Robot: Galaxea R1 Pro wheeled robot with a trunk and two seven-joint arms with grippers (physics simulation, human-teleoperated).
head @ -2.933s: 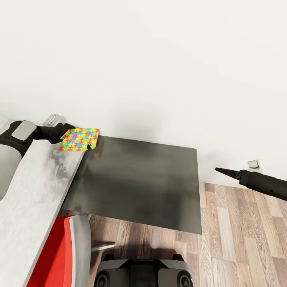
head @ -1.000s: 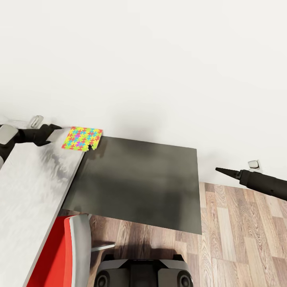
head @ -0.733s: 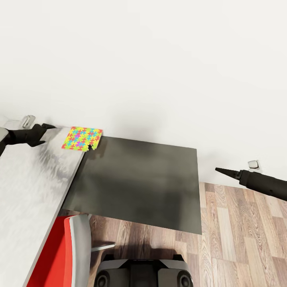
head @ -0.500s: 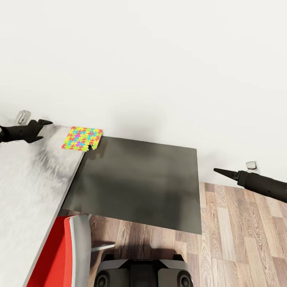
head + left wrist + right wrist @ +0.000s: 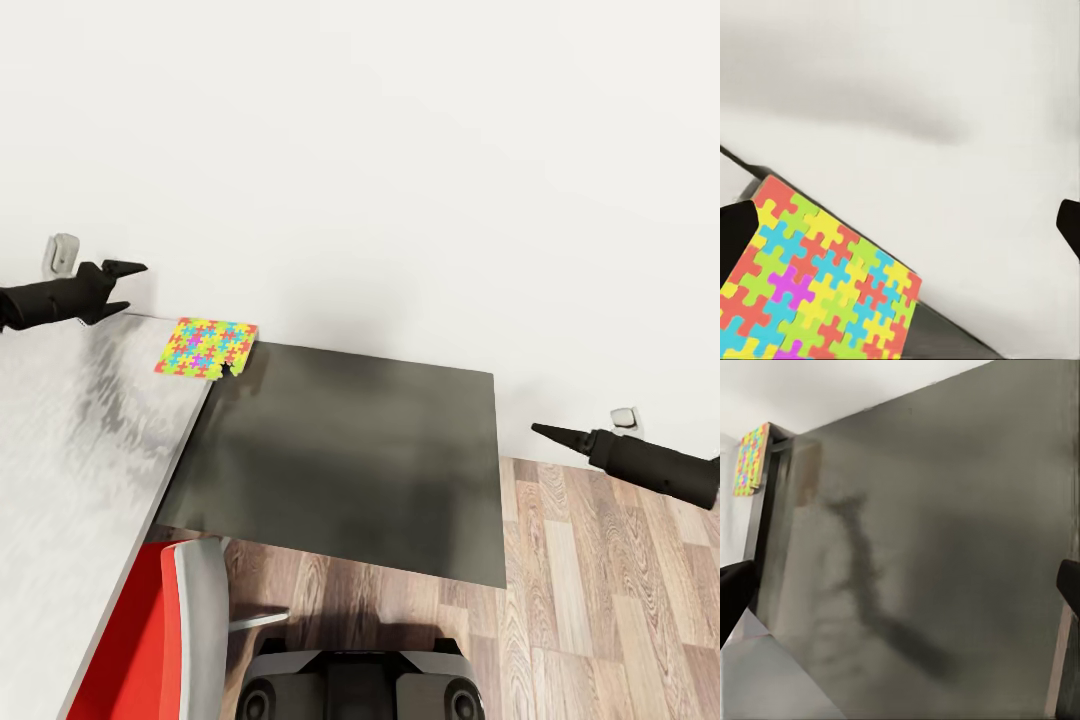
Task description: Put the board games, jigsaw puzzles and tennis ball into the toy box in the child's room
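One jigsaw puzzle (image 5: 205, 347), a thin board of yellow, pink, blue and green pieces, lies flat on the far right corner of the pale grey table (image 5: 80, 450), one corner jutting over the edge. My left gripper (image 5: 122, 286) hovers open and empty above the table, left of the puzzle and apart from it. The left wrist view shows the puzzle (image 5: 825, 285) below the spread fingers of that gripper (image 5: 900, 225). My right gripper (image 5: 545, 432) hangs over the floor to the right; its wrist view shows it (image 5: 900, 600) open and empty, with the puzzle (image 5: 751, 460) far off.
A lower dark grey cabinet (image 5: 350, 460) adjoins the table's right end against the white wall. A red and grey chair (image 5: 150, 640) stands at the table's near side. Wood-plank floor (image 5: 600, 600) lies to the right. My base (image 5: 360, 685) sits at the bottom.
My left gripper, which was at the puzzle's left edge, drew back to the left and then rose above the table. The puzzle stays flat. The right arm drifted slightly.
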